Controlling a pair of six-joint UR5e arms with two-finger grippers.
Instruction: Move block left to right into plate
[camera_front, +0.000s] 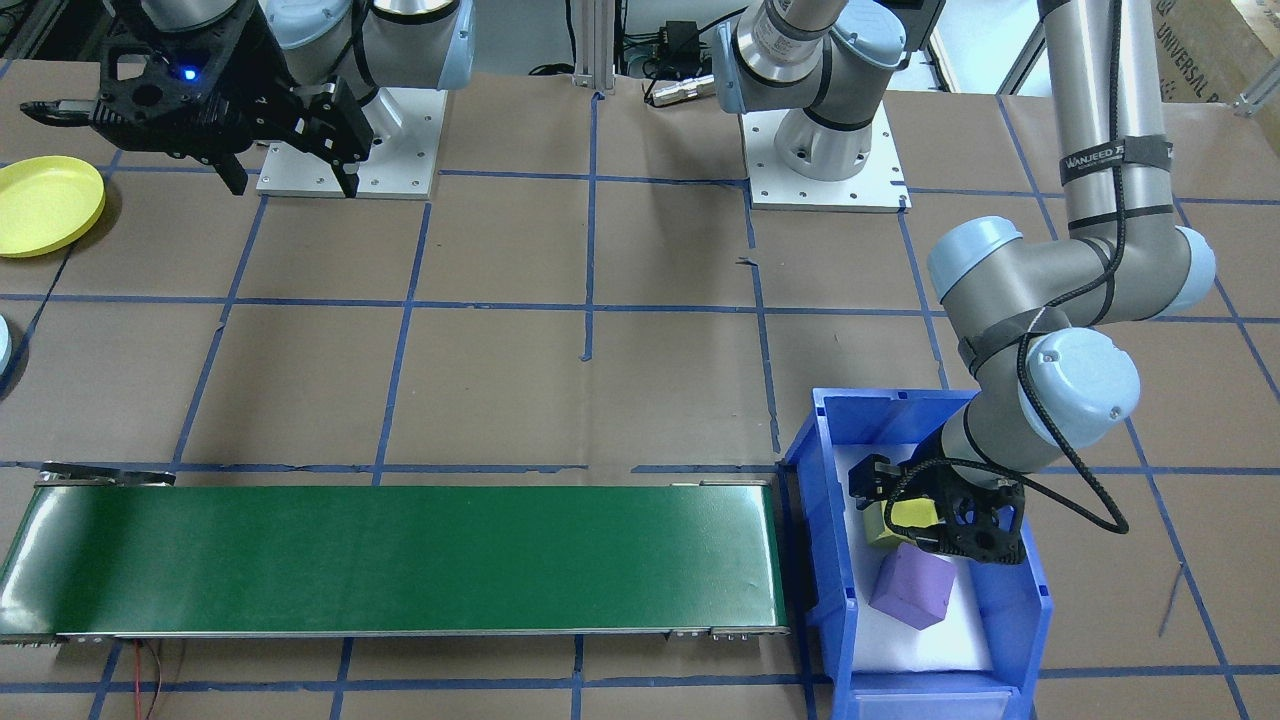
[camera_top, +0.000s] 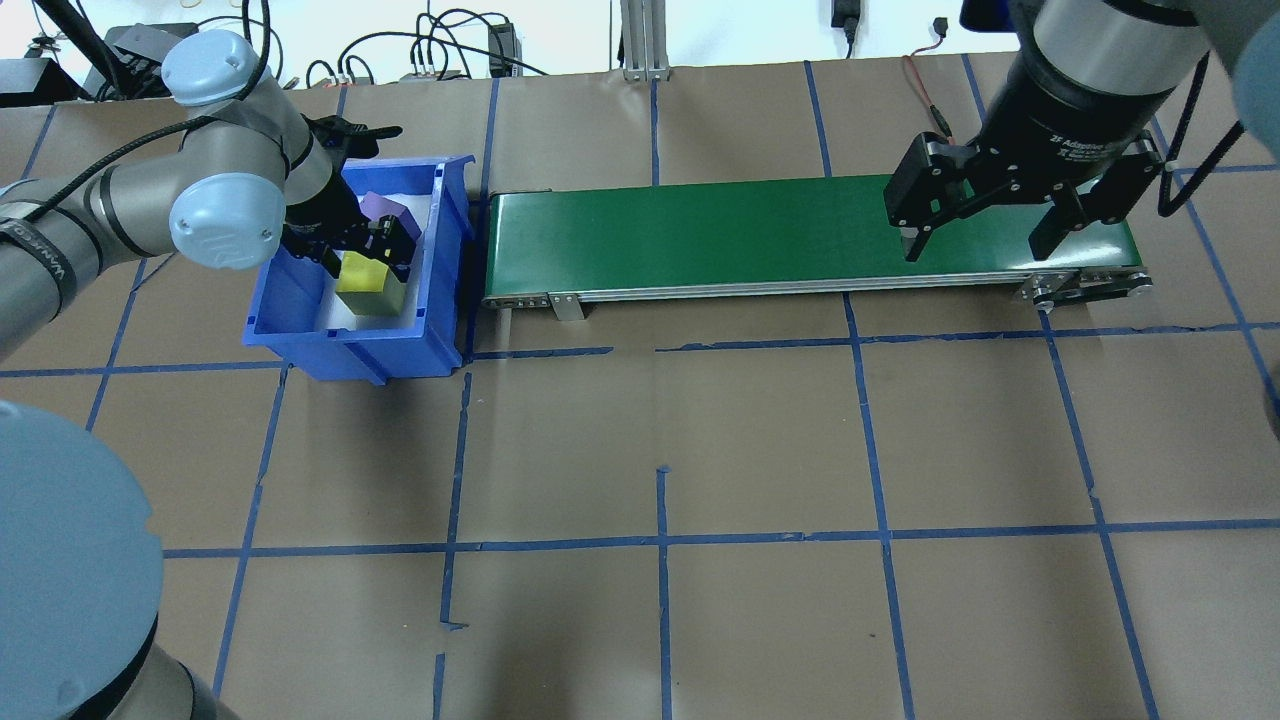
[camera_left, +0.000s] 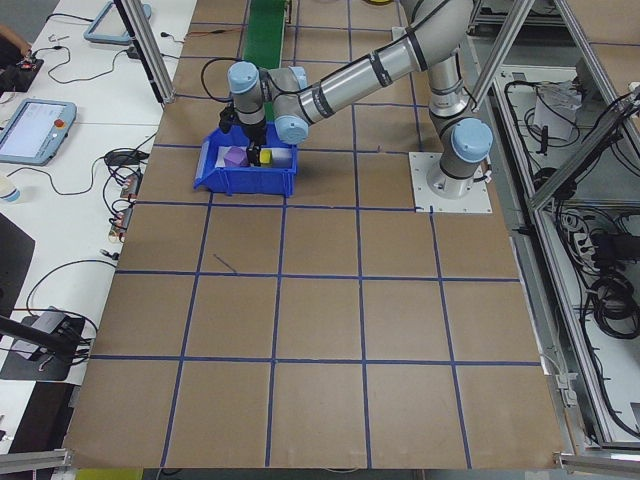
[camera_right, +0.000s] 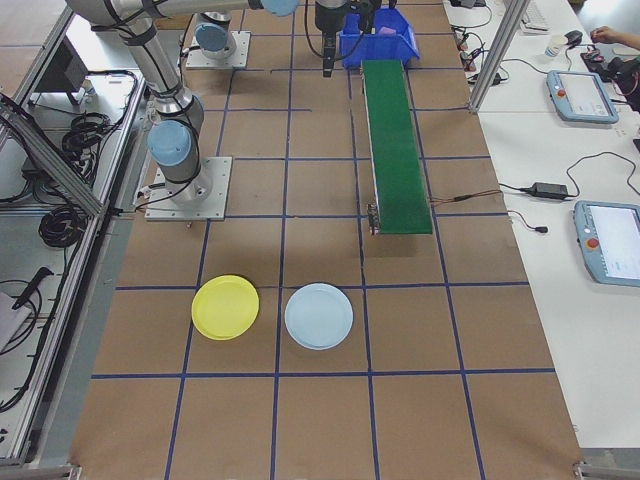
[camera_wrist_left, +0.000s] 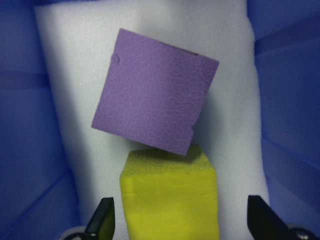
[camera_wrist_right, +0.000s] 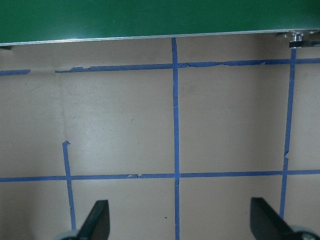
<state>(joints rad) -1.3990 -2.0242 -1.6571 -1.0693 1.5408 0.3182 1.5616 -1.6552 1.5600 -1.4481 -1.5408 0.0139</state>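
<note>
The belt (camera_top: 800, 232) runs from the blue bin (camera_top: 300, 340) toward the right gripper (camera_top: 985, 238), spread wide and empty above bare table beside it. The plates lie well away. In the bin, the left gripper (camera_wrist_left: 182, 225) straddles the yellow block (camera_wrist_left: 170, 200), fingers (camera_wrist_left: 102, 220) apart, purple block (camera_wrist_left: 155, 110) touching it

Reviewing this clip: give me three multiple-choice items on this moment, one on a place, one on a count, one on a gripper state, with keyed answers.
1. Where is the yellow block?
A. on the conveyor
B. in the blue bin
C. on the yellow plate

2. How many blocks lie in the bin?
A. one
B. two
C. three

3. How is the left gripper set?
A. open, fingers either side of the yellow block
B. shut on the purple block
C. open above the green conveyor

Answers: 1 B, the overhead view shows it inside the bin; 2 B, only a yellow and a purple one show; 3 A, the left wrist view shows gaps between each finger and the block.
</note>
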